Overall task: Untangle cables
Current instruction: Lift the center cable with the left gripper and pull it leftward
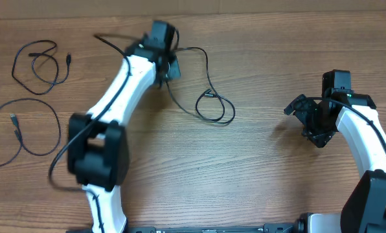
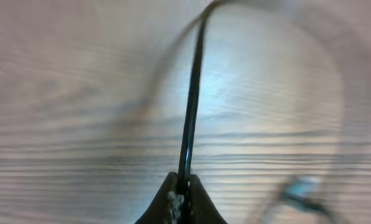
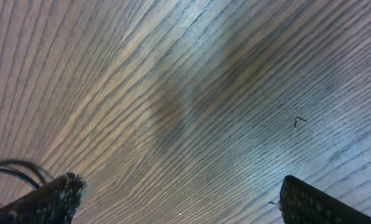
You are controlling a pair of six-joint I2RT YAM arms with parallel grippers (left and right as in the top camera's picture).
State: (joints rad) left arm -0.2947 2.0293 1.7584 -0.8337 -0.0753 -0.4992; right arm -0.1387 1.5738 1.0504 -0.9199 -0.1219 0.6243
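A thin black cable (image 1: 214, 107) runs from the table's far middle and ends in a loop right of centre. My left gripper (image 1: 168, 63) is shut on this cable near its far end; in the left wrist view the cable (image 2: 192, 106) rises straight out of the closed jaws (image 2: 181, 190). My right gripper (image 1: 303, 113) is open and empty above bare wood at the right; its fingers (image 3: 179, 199) are spread wide over the tabletop. A bit of black cable (image 3: 14, 171) shows at the left edge of the right wrist view.
Two other black cables lie apart at the far left: a coiled one (image 1: 41, 65) at the back and a larger open loop (image 1: 31, 129) in front of it. The left arm's own wire trails beside its base (image 1: 96, 155).
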